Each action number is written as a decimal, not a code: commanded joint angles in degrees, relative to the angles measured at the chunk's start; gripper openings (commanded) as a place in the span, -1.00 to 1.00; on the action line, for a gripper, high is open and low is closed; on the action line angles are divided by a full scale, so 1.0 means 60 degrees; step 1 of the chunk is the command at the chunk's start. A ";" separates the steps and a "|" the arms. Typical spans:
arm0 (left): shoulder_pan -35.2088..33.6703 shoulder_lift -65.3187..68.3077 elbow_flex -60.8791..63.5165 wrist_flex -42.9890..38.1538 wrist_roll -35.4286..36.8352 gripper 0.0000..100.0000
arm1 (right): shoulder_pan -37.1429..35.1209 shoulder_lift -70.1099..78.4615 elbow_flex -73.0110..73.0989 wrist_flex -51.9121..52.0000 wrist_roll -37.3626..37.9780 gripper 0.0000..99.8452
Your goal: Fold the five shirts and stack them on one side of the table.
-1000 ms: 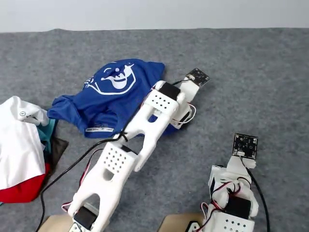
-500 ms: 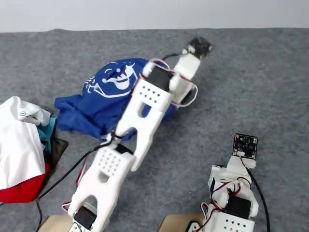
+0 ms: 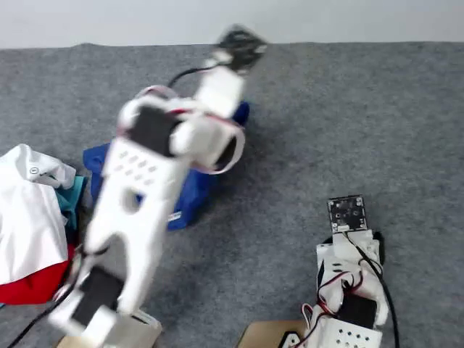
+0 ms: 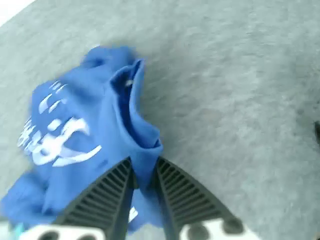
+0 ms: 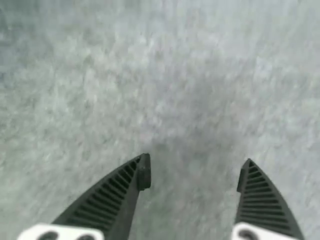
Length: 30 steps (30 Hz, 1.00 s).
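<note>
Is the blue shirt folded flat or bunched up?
Bunched: the blue shirt is crumpled, one edge pinched in the left gripper; no flat folds.

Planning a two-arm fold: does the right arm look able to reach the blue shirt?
Probably not easily: the left arm lies over the blue shirt, and the right tool sits apart over mat.

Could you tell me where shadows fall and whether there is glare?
High view: even light, no glare, faint shadow on the grey mat along the blue shirt. Left wrist view: soft shadow beside the shirt pinched in the left gripper. Right wrist view: dim patch ahead of the open right gripper.
</note>
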 commanded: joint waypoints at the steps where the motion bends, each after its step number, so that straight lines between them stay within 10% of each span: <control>1: -0.1245 -0.2447 0.1663 0.0234 0.0029 -0.99 | -0.0081 -0.0066 -0.0234 -0.0579 0.0264 -0.42; 20: -0.9538 -0.5685 0.4652 0.0220 -0.3150 -0.99 | -0.2733 0.0037 -0.2271 0.1311 0.1187 -0.52; 30: -1.0652 -0.5685 0.7626 -0.0484 -0.3839 -0.99 | -0.2806 0.4081 -0.4542 0.0930 0.1407 -0.52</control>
